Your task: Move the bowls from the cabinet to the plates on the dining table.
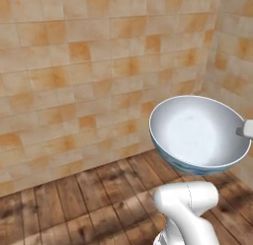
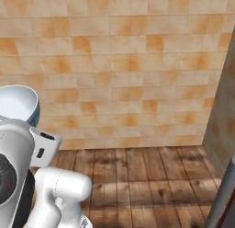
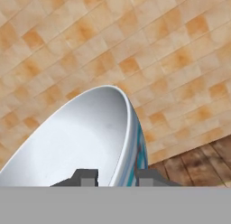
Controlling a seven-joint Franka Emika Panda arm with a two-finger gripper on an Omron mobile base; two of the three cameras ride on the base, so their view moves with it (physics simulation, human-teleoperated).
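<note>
A glossy grey-white bowl (image 1: 197, 133) with a bluish patterned outside hangs in the air, tilted, above the wooden floor. In the right base view the bowl (image 2: 17, 105) shows at the far left, behind the arm. My gripper (image 3: 118, 177) is shut on the bowl (image 3: 76, 142): one fingertip (image 3: 85, 175) sits inside the rim and the other outside it. In the left base view a bit of the gripper (image 1: 246, 130) shows at the bowl's right rim. The cabinet, the plates and the dining table are out of view.
An orange-beige tiled wall (image 1: 74, 81) stands ahead, and a side wall (image 2: 225, 107) meets it at the right corner. Dark wooden floorboards (image 2: 137, 176) lie below. A grey slanted bar (image 2: 222, 195) crosses the lower right of the right base view.
</note>
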